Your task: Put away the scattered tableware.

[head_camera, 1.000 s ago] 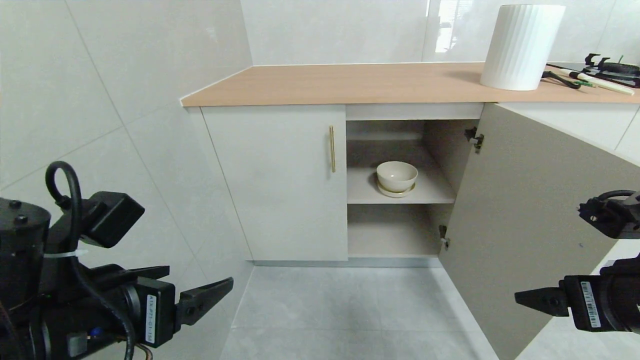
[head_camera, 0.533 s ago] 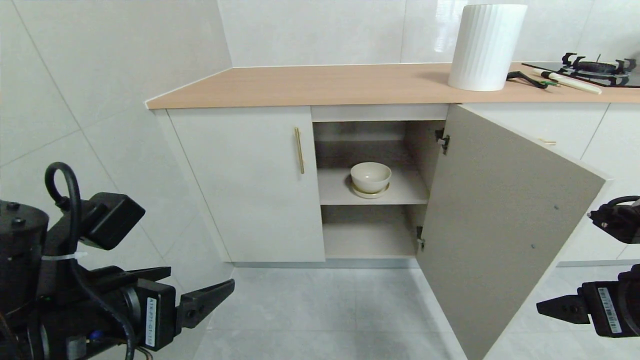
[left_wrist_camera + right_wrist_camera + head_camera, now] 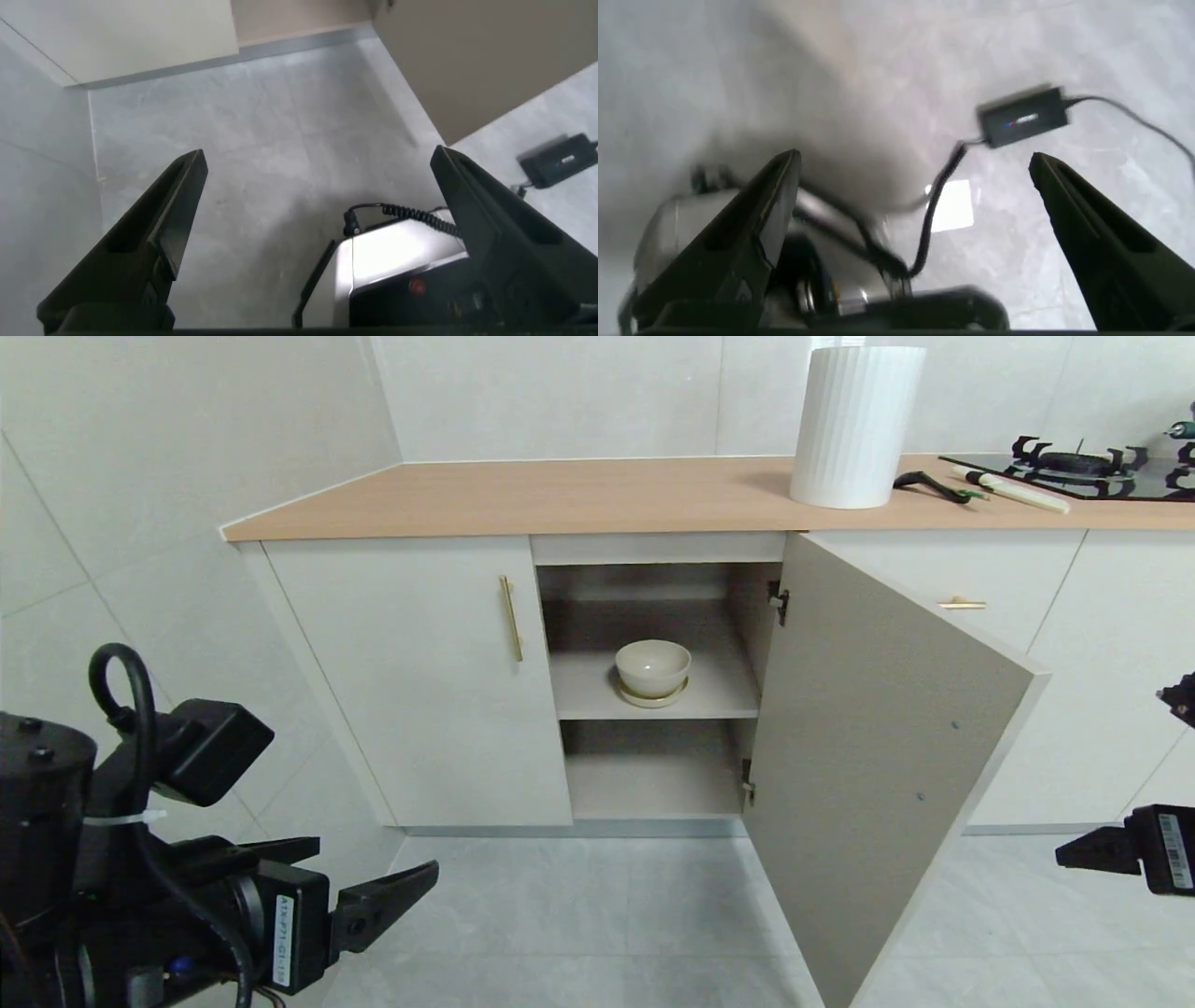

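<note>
A tall white ribbed container (image 3: pixel 854 425) stood upright on the wooden countertop (image 3: pixel 560 495), towards its right part. Just beside the container lay a black-handled tool (image 3: pixel 924 483) and a long pale utensil (image 3: pixel 1013 492), and next to them a black gas stove (image 3: pixel 1074 467) was set into the counter. The wall (image 3: pixel 187 429) was covered with big pale tiles, and on the grey tiled floor (image 3: pixel 597 915) lay a small black box (image 3: pixel 1020 117) with a cable attached.
</note>
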{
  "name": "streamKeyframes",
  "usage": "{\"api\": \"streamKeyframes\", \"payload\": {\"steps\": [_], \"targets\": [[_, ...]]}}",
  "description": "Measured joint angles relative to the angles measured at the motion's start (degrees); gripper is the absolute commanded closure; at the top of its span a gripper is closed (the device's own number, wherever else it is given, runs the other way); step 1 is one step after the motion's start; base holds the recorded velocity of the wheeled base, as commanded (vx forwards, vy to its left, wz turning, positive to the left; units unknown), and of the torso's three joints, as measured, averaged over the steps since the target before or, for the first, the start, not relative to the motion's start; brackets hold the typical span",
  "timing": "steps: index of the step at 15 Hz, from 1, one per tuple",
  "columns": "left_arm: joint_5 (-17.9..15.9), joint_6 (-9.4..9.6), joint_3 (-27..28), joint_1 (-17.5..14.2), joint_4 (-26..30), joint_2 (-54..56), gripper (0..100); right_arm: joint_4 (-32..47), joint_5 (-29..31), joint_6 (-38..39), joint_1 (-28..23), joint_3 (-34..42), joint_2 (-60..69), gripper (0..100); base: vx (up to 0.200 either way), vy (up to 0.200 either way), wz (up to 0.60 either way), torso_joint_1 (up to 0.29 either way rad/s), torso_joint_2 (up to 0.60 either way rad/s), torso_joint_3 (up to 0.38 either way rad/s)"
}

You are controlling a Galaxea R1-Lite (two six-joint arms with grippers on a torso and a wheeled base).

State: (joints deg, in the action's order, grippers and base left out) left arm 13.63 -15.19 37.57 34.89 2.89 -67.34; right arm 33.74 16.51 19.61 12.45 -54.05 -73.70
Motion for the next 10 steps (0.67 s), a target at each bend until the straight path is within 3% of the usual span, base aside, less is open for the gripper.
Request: {"api": "streamKeyframes", "payload": {"steps": [4,10], "targets": [[0.0,-0.02,0.0,0.0,-0.1,0.0,0,-12.6,-0.2,3.0,-7.7,-0.4,-5.4,0,0.000,0.000,0.00,0.000,0.00,0.000],[0.0,-0.09,0.0,0.0,-0.1,0.1,0,-25.2,-0.4,8.5,-8.2,2.2,-14.4,0,0.000,0.000,0.00,0.000,0.00,0.000]]}}
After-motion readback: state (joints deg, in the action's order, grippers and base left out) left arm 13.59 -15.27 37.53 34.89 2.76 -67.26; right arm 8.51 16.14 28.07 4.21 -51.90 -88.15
